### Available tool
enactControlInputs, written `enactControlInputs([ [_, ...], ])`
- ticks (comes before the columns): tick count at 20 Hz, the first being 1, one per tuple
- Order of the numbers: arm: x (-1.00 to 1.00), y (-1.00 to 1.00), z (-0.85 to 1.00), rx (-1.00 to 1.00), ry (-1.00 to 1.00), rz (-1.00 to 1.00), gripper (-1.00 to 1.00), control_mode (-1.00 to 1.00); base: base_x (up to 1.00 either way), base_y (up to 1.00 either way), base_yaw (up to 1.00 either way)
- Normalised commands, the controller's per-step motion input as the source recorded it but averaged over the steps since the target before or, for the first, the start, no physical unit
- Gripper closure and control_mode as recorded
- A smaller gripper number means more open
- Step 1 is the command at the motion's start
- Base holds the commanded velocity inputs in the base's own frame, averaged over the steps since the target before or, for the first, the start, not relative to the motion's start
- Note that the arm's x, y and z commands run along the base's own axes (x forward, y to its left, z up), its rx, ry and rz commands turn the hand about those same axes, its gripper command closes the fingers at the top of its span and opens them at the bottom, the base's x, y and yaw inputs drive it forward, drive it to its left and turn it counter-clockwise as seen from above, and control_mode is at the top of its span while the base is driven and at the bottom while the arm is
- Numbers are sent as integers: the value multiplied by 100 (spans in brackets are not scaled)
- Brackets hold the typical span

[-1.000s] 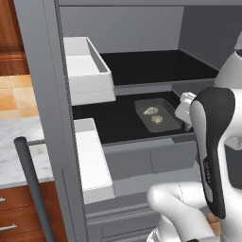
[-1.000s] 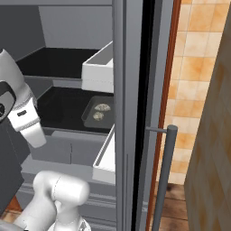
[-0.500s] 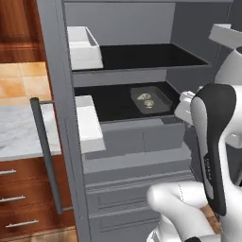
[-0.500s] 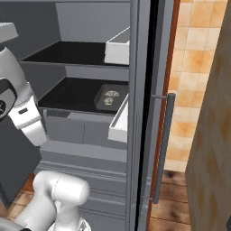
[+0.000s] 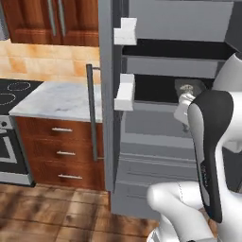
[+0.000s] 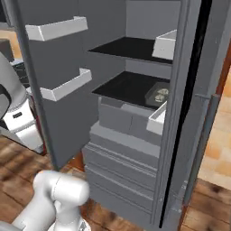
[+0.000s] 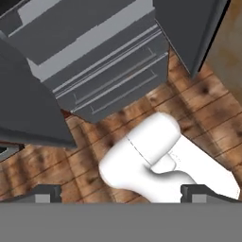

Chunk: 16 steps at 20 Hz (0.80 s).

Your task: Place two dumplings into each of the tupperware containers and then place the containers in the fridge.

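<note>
The fridge stands open, with black shelves and white door bins. On its lower black shelf rests a see-through grey tupperware container with two dumplings inside. My gripper is open and holds nothing, its two dark fingertips set wide apart. It points down at the wooden floor in front of the fridge's grey drawers, well away from the container. In the left base view my arm partly covers the shelf.
The left fridge door with its long dark bar handle juts toward me. The right door stands open too. A marble counter over wooden drawers and a black stove lie to the left.
The whole picture has shifted: the base has backed away from the fridge and swung, so the fridge looks smaller and the black stove has come into view. The container stays on its shelf.
</note>
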Motion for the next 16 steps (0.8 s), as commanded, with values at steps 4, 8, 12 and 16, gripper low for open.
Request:
enactControlInputs([
  [4, 0, 0, 0, 0, 0, 0, -100, 100, -8, 19, 99],
  [8, 0, 0, 0, 0, 0, 0, -100, 100, -19, 24, 100],
  [12, 0, 0, 0, 0, 0, 0, -100, 100, -6, 24, 99],
  [16, 0, 0, 0, 0, 0, 0, -100, 100, 13, 41, 82],
])
